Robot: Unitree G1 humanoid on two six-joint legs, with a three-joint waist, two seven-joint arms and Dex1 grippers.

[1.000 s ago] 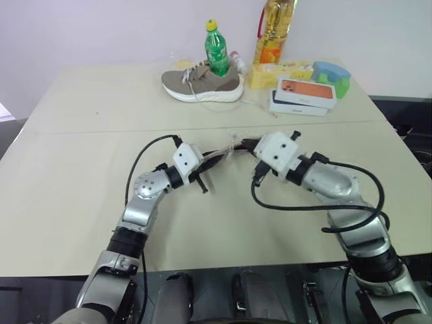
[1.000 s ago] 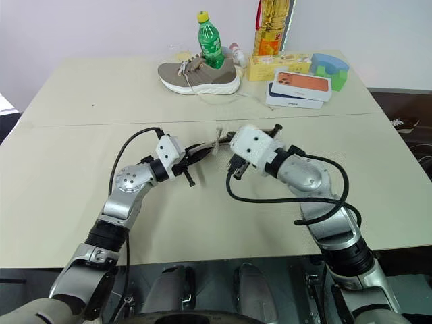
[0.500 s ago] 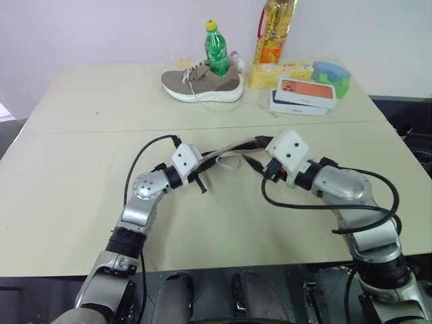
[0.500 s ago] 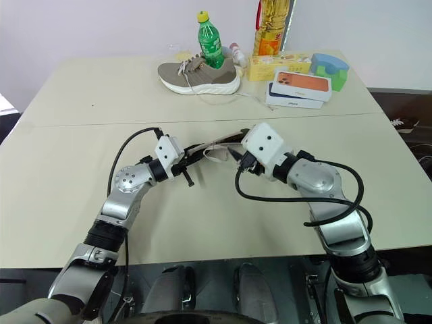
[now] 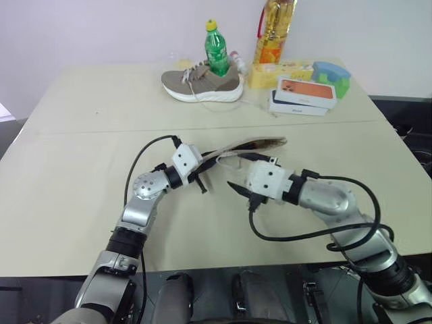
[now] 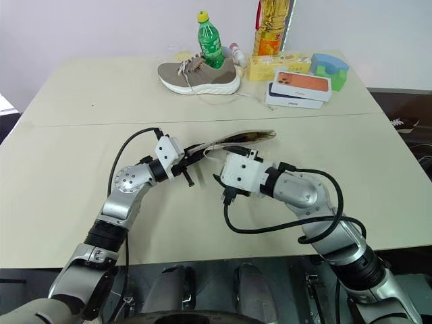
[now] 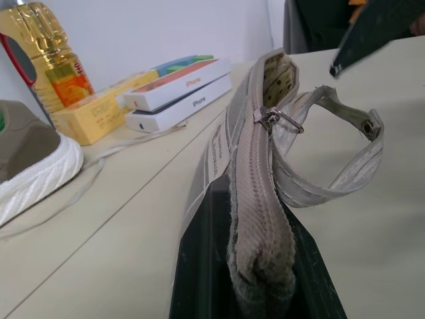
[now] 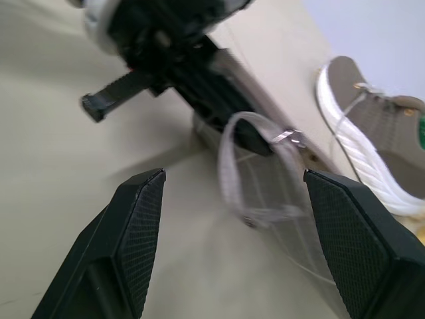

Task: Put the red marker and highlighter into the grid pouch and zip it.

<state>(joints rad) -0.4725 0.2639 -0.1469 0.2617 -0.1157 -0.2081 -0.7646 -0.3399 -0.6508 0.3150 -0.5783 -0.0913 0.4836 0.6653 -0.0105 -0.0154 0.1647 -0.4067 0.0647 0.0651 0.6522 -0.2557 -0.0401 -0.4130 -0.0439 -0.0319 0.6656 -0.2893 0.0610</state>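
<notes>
This looks like a lab or test room set up for robot trials, not a home. A plain pale wall (image 5: pixel 101 27) stands behind a wide beige table (image 5: pixel 67 169) built from two tops pushed together, with a seam running across. Along its far edge sits an unrelated mix of things: a grey shoe (image 5: pixel 201 84), a green soda bottle (image 5: pixel 216 50), a bottle of cooking oil (image 5: pixel 273 30), a yellow box (image 5: pixel 278 73), two stacked phone boxes (image 5: pixel 302 94) and a blue and green block (image 5: pixel 332 74). Dark equipment and cables (image 5: pixel 408 125) stand off the table's right side.
</notes>
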